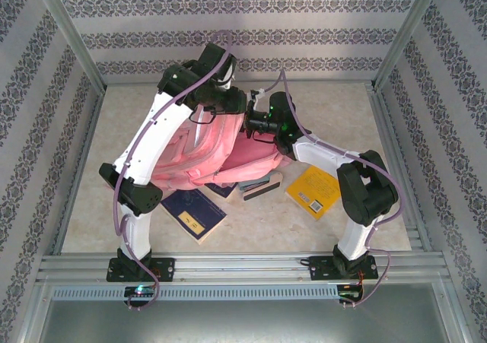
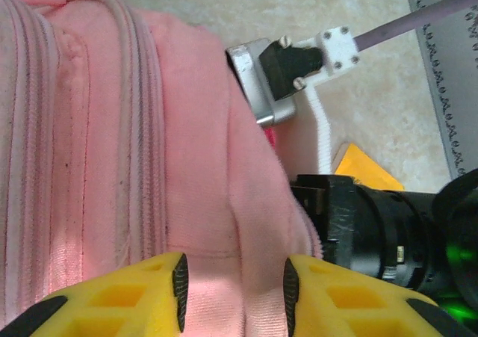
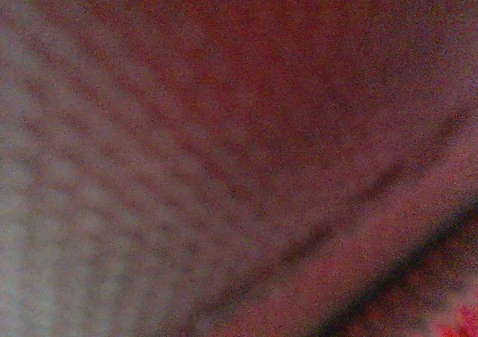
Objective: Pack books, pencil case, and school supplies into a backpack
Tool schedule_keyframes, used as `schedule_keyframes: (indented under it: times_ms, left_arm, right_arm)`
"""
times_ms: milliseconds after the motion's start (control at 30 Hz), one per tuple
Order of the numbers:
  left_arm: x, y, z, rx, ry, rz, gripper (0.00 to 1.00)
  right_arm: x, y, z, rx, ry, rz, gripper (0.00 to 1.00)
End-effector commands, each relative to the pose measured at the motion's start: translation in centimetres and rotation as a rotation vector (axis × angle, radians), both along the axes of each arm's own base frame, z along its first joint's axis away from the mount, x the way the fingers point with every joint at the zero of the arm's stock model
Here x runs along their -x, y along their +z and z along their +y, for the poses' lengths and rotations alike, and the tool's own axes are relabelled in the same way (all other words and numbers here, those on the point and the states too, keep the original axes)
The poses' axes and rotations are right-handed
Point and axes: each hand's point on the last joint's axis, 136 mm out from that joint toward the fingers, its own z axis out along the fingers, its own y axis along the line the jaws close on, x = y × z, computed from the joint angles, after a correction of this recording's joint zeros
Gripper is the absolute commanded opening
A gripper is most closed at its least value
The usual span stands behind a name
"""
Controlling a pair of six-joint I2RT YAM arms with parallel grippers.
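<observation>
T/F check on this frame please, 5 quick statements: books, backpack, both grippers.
1. The yellow book lies on the table, outside the backpack. True.
2. The backpack is blue. False: it is pink.
3. The left gripper has pink backpack fabric between its fingers. True.
4. The large navy book is packed inside the backpack. False: it lies on the table at the backpack's near side.
5. The right gripper is parked at the table's near edge, away from the backpack. False: it is up against the backpack's far end, facing the left gripper.
</observation>
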Motion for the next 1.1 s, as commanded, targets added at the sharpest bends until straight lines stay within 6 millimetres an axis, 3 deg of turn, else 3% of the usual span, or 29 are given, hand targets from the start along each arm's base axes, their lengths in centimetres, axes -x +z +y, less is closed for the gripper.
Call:
schedule_keyframes:
  times_ms: [0, 133, 300, 700, 1067]
  left_arm:
    - [0.7, 1.3, 0.1, 0.008, -0.014, -0.02, 0.42]
    - [1.0, 0.9, -0.5, 0.026, -0.041, 0.003, 0.51]
    - [0.9, -0.8, -0.8, 0.012, -0.05, 0.047, 0.51]
    - [0.6, -1.6, -1.8, 0.031, -0.07, 0.072, 0.2]
    - [0.3, -0.1, -1.6, 0.071, -0.066, 0.041, 0.0]
  right_arm:
    - [0.9, 4.9, 0.1, -0.074, 0.022, -0.147, 0.1]
    - [0.9, 5.1, 0.2, -0.075, 0.027, -0.152, 0.1]
    - [0.8, 5.2, 0.3, -0.077, 0.03, -0.154, 0.11]
    - [0.9, 5.2, 0.3, -0.075, 0.034, -0.159, 0.08]
    - [0.8, 5.2, 0.0, -0.068, 0.022, -0.162, 0.07]
